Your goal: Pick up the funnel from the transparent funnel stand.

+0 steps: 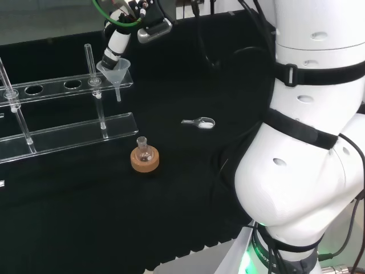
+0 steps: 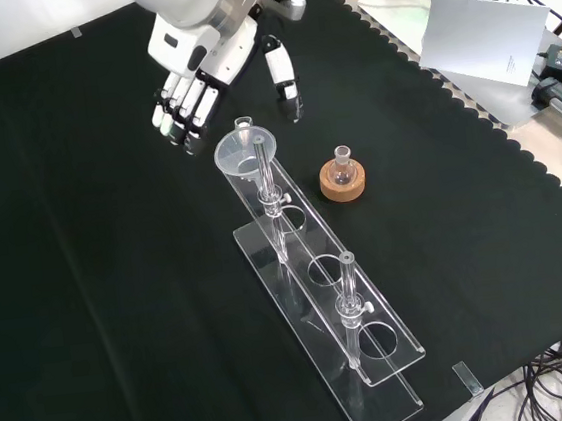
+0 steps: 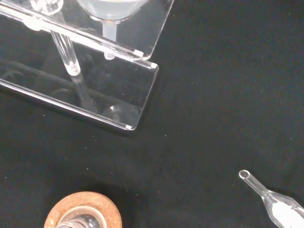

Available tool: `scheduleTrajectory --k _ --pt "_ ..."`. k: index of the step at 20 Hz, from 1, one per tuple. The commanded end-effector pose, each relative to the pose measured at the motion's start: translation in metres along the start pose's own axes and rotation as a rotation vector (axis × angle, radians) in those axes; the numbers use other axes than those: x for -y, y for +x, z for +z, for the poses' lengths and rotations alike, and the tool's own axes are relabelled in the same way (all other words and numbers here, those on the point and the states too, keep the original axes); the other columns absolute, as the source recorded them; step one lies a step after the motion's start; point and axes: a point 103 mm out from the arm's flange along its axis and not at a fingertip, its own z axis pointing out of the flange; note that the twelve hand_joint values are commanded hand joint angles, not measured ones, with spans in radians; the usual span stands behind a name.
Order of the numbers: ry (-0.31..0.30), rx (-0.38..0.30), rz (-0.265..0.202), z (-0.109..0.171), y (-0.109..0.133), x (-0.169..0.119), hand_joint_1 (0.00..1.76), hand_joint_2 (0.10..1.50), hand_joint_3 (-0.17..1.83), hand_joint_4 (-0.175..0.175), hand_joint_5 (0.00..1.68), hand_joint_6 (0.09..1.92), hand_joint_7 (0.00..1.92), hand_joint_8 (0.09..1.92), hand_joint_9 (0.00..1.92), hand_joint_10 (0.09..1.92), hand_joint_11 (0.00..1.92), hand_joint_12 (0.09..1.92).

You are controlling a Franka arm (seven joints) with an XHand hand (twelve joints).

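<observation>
A clear funnel (image 1: 116, 71) (image 2: 240, 152) sits in the end hole of the transparent stand (image 1: 68, 134) (image 2: 320, 279), its stem hanging below the upper shelf. The black and white hand (image 1: 117, 47) (image 2: 195, 79) hovers just above and behind the funnel's rim. Its fingers (image 2: 178, 111) point down on one side and the thumb (image 2: 283, 77) on the other, spread apart and holding nothing. Whether a fingertip touches the rim I cannot tell. In the wrist view the funnel (image 3: 111, 10) and the stand's end (image 3: 118, 95) lie close below the palm.
A small glass flask on a cork ring (image 1: 144, 158) (image 2: 342, 178) (image 3: 83, 214) stands beside the stand's end. A clear glass scoop holding white powder (image 1: 200, 122) (image 3: 275, 202) lies on the cloth. The stand's two upright rods (image 2: 349, 299) rise from it.
</observation>
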Motion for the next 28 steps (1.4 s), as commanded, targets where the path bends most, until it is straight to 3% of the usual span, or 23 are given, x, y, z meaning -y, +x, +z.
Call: scheduleTrajectory --k 1,9,23,28 --pt "0.057 0.016 0.002 0.005 0.0 -0.003 0.43 0.6 -0.03 0.004 0.0 0.09 0.0 0.09 0.0 0.09 0.0 0.09" --pt "0.059 0.016 -0.014 0.002 0.002 0.001 0.38 0.54 -0.05 0.014 0.0 0.09 0.0 0.09 0.0 0.09 0.0 0.09" --pt "0.071 0.056 -0.046 0.011 0.014 -0.018 0.48 0.59 -0.02 0.003 0.0 0.09 0.0 0.09 0.0 0.09 0.0 0.09" --pt "0.077 0.055 -0.037 0.014 0.012 -0.02 0.53 0.6 -0.01 0.0 0.0 0.09 0.0 0.09 0.0 0.09 0.0 0.09"
